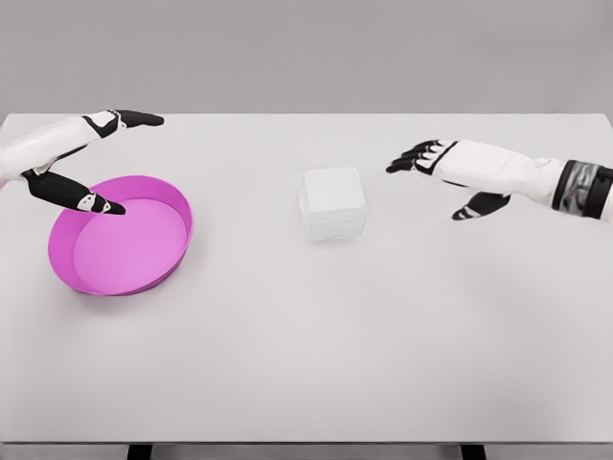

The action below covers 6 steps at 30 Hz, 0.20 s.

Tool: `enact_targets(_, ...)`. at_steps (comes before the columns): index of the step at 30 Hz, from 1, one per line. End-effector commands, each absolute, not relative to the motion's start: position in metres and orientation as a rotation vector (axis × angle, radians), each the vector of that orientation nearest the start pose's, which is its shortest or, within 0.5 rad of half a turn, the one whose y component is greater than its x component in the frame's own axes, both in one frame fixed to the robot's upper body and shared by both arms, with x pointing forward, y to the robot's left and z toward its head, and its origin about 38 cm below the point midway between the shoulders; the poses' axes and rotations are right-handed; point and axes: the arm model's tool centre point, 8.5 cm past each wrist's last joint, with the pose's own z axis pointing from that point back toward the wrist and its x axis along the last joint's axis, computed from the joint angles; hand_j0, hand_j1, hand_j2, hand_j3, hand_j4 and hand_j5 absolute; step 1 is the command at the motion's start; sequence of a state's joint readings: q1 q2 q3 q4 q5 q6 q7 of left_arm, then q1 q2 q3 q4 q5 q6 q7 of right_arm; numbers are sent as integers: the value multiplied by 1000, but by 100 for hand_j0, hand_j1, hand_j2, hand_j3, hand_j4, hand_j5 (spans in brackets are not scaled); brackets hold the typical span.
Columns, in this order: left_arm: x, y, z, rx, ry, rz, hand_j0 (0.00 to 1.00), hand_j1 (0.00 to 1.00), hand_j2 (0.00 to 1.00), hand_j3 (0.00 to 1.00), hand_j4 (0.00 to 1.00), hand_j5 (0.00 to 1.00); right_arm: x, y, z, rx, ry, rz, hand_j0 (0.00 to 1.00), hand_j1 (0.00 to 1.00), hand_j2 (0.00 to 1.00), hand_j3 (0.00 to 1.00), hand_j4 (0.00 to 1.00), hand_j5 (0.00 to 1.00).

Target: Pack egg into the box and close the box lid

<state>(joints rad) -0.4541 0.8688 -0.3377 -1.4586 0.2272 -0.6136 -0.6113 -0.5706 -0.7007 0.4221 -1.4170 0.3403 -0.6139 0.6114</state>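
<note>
Table: we see a plain white tabletop (306,364) filling most of the view, grey wall behind.
Box: small white translucent square box (333,203), lid down, near table centre.
Tray: round magenta shallow plastic tray (182,216) at left; we see nothing inside it.
Left hand: white-and-black left hand (81,163) over the tray's far-left rim, fingers spread, thumb pointing over the tray, holding nothing.
Right hand: white-and-black right hand (450,172) right of the box, apart from it, fingers loose, holding nothing.
Egg: we can't spot one.
</note>
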Motion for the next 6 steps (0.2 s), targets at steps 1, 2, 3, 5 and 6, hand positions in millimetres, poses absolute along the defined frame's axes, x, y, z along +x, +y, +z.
enact_targets(1,409,357,261,55,-1806,-1514,100,100,100,100,100,100,443,-312,232,-383,-1543,1911,100,100,100,100,100,100)
enact_targets(2,409,357,261,53,-1808,-1511,100,100,100,100,100,100,442,-313,231,-381,-1543,1907,100,100,100,100,100,100)
enact_targets(3,409,357,261,54,-1807,-1513,100,100,100,100,100,100,442,-313,231,-376,-1547,1899,100,100,100,100,100,100)
enact_targets(5,409,357,261,56,-1805,-1515,100,100,100,100,100,100,441,-316,231,-379,-1542,1899,100,100,100,100,100,100)
enact_targets(6,409,357,261,56,-1805,-1515,100,100,100,100,100,100,441,-316,230,-379,-1540,1899,100,100,100,100,100,100)
